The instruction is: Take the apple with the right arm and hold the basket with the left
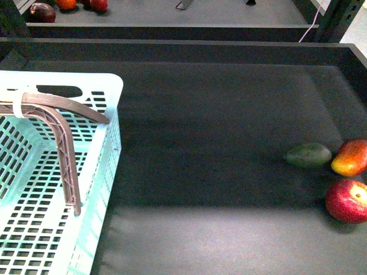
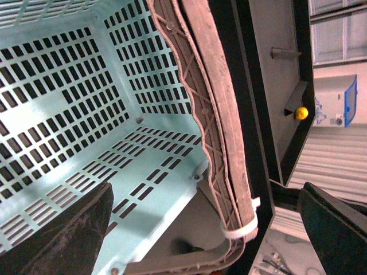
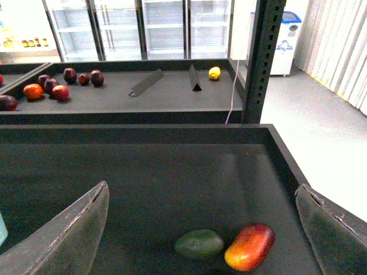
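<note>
The deep red apple (image 1: 347, 200) lies at the right edge of the dark tray, just in front of an oval red-orange fruit (image 1: 350, 157). It does not show in the right wrist view. The mint-blue basket (image 1: 97, 166) stands at the left with its brown handles (image 1: 64, 154) folded inward. My left gripper (image 2: 206, 229) is open, its fingers straddling the basket's rim and handles (image 2: 221, 132) near the white tie (image 2: 243, 229). My right gripper (image 3: 200, 235) is open above the tray, with the green fruit (image 3: 198, 243) and the red-orange fruit (image 3: 250, 246) between its fingers. Neither arm shows in the front view.
A dark green oval fruit (image 1: 308, 154) lies left of the red-orange one. The tray has raised walls (image 1: 183, 48) at the back and right. A farther shelf (image 3: 114, 94) holds several fruits, two dark dividers and a yellow fruit (image 3: 214, 73). A black post (image 3: 262, 57) stands behind the tray.
</note>
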